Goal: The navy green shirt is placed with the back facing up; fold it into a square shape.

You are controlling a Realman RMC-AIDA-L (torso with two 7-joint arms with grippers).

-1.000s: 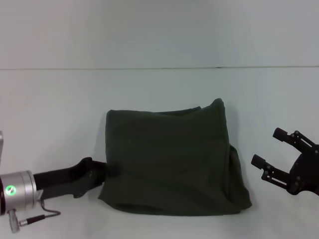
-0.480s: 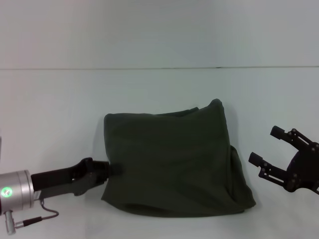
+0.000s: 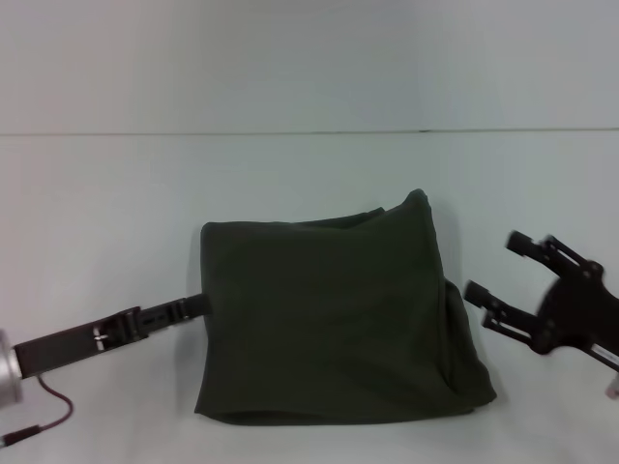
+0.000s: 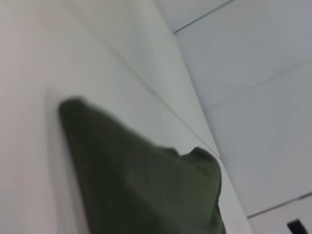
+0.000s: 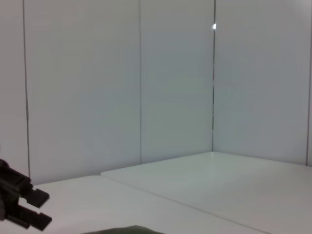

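Note:
The navy green shirt (image 3: 329,324) lies folded into a rough square in the middle of the white table, plain side up, with a loose layer bulging out along its right edge. It also fills the lower part of the left wrist view as the shirt (image 4: 146,195). My left gripper (image 3: 196,307) reaches in low from the left, and its tip is at the shirt's left edge. My right gripper (image 3: 495,268) is open with nothing between its fingers. It hovers just right of the shirt's right edge, apart from the cloth.
The white table (image 3: 309,184) stretches bare behind the shirt and on both sides of it. White wall panels stand beyond the table's far edge (image 3: 309,132).
The left arm has risen and turned, now showing thin and side-on at the shirt's left edge. The right gripper has moved left, closer to the shirt. The shirt's lower left corner has shifted slightly.

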